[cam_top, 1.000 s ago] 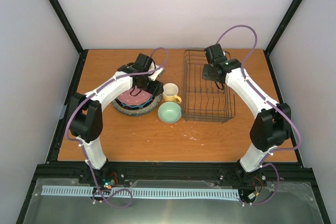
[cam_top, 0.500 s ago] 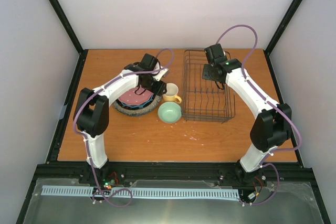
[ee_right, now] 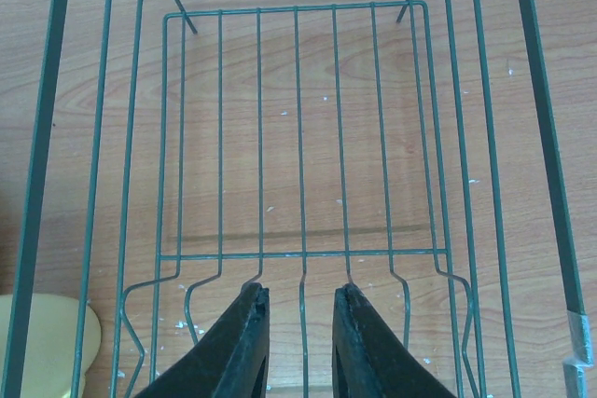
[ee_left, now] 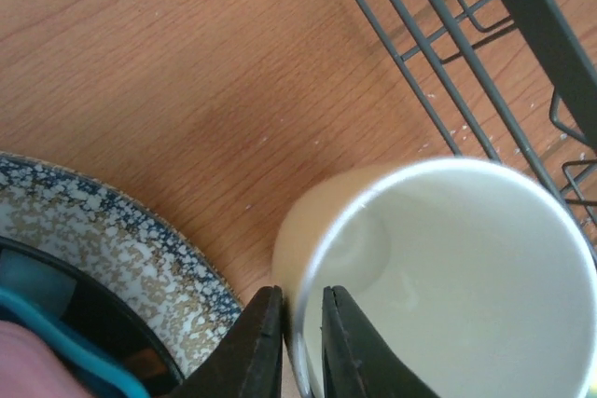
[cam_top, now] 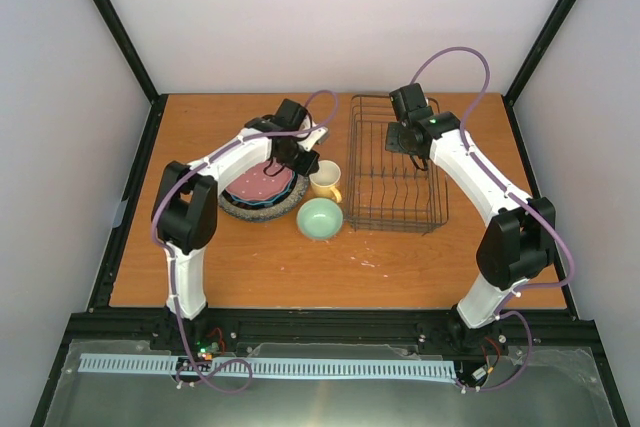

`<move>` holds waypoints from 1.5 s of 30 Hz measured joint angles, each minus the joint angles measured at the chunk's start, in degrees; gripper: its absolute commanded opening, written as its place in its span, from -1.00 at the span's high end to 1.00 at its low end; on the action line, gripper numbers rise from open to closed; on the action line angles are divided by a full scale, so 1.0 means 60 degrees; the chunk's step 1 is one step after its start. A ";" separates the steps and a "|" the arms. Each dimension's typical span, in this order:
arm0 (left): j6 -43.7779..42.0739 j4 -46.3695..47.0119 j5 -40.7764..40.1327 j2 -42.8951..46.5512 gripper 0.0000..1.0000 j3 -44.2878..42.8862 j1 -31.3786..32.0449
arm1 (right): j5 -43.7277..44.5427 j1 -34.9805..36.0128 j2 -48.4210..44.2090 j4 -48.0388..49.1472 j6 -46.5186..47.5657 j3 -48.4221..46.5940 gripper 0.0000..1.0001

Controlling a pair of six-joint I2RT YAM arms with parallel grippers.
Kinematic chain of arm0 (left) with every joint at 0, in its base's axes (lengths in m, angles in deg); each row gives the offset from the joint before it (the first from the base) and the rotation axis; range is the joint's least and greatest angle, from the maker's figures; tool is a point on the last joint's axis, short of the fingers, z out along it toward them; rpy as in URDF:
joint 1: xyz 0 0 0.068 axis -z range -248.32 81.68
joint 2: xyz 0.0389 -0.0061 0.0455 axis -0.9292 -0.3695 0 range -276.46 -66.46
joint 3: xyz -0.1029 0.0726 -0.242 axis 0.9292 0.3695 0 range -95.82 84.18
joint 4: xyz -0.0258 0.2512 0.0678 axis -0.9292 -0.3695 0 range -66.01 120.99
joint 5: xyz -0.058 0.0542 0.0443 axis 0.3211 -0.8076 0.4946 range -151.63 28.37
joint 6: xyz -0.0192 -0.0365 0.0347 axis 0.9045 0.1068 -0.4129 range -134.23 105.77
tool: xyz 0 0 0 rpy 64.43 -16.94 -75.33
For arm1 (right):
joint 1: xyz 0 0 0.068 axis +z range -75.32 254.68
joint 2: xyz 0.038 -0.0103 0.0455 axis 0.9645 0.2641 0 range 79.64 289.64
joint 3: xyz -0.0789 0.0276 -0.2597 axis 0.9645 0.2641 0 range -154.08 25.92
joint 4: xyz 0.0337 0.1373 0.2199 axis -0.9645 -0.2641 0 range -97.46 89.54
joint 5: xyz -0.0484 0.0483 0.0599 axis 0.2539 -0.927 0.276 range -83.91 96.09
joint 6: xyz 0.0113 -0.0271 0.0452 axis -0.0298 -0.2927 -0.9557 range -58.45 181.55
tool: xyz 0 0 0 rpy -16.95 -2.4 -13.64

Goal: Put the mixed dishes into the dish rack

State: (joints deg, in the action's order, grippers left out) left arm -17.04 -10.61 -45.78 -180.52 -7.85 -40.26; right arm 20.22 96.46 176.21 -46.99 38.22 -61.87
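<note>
My left gripper is shut on the rim of the yellow mug, which stands upright on the table between the plate stack and the dish rack. In the left wrist view one finger is outside the mug wall and the other inside, at the left gripper. The pink dotted plate tops a stack with the teal plate and the grey speckled plate beneath. A mint-green bowl sits in front of the mug. My right gripper hovers slightly open over the far end of the rack, holding nothing.
The rack holds no dishes; its upright dividers run along its near half. The mug's left side is close to the plate stack, and the rack's left wall stands just right of the mug. A corner of the mug shows in the right wrist view.
My left arm has moved right from above the plate stack to the mug, and its jaws have closed on the mug's rim. The right arm has stayed still.
</note>
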 measured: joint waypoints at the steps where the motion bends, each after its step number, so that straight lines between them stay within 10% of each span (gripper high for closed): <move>1: 0.0015 0.0007 0.0022 -0.0076 0.90 -0.0091 0.0000 | 0.0000 0.0000 0.0000 0.0004 0.0000 0.0000 0.57; 19: 0.0200 0.0025 -0.0871 0.0073 0.99 -0.0055 0.0076 | -0.0153 0.0000 -0.0004 0.0036 0.0018 0.0000 0.59; 31: 0.0299 0.2900 -0.2973 0.4444 0.99 0.0903 0.0098 | -0.2226 -0.0189 -0.0951 0.1151 -0.0255 -0.0004 0.42; 38: 0.0095 0.7016 -0.2433 0.7308 0.99 0.3552 0.0095 | -0.7490 -0.1191 -0.1479 0.5836 -0.2922 0.2455 0.28; 45: 0.0306 1.0437 -0.1727 0.8557 0.99 0.6754 0.0095 | -1.0466 -0.0943 -0.0386 1.3340 -0.8732 0.5151 0.24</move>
State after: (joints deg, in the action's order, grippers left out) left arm -15.21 52.01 -56.14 -129.18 32.67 -39.69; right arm -42.57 90.80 173.90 33.05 -14.17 -30.96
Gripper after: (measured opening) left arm 0.046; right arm 0.380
